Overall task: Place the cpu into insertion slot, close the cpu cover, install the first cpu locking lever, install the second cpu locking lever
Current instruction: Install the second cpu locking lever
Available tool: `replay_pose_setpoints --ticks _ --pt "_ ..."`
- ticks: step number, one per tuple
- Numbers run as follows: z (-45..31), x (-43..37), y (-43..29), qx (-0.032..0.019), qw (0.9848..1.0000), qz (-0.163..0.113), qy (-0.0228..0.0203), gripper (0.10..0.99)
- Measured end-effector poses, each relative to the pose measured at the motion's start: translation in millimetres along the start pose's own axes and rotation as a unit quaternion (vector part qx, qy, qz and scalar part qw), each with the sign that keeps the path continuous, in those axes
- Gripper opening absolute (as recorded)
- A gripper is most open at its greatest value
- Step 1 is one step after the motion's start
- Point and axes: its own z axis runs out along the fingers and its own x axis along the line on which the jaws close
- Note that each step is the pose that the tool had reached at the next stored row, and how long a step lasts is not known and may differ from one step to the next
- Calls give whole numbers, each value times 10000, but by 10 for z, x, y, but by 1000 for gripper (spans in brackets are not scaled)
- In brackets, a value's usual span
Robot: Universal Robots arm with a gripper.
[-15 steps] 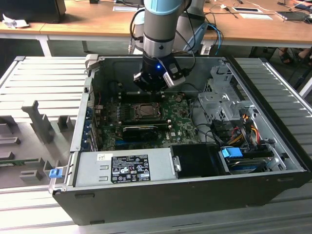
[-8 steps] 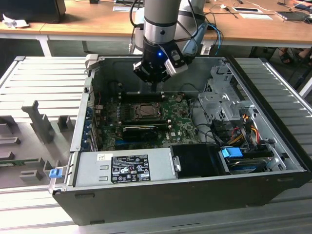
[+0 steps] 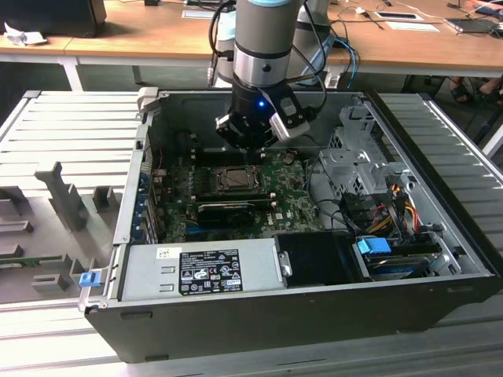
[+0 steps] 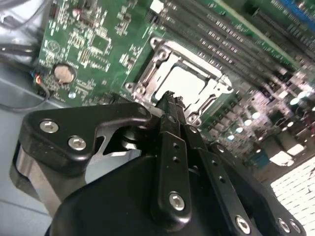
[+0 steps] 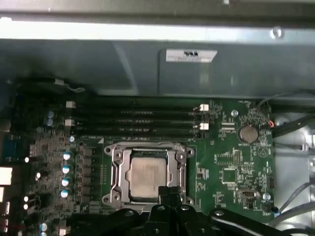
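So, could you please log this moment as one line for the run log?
gripper: shut, empty, at socket edge | cpu: seated in insertion slot | cpu cover: closed over cpu | levers: cannot tell

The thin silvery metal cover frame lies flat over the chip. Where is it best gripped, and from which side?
Probably one narrow outer rim of the silvery cover frame, approached from above: it lies flat, the silver-grey square chip fills its window, so only the edges offer the gripper a hold.
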Motion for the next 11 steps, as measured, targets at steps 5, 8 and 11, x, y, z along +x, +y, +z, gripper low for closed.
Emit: replay_pose_setpoints --ticks 5,8,11 --pt "5 0 -58 -6 10000 -3 63 106" --pt "3 1 -130 -8 10000 -5 63 106" --pt "16 3 -147 -11 10000 -34 66 106"
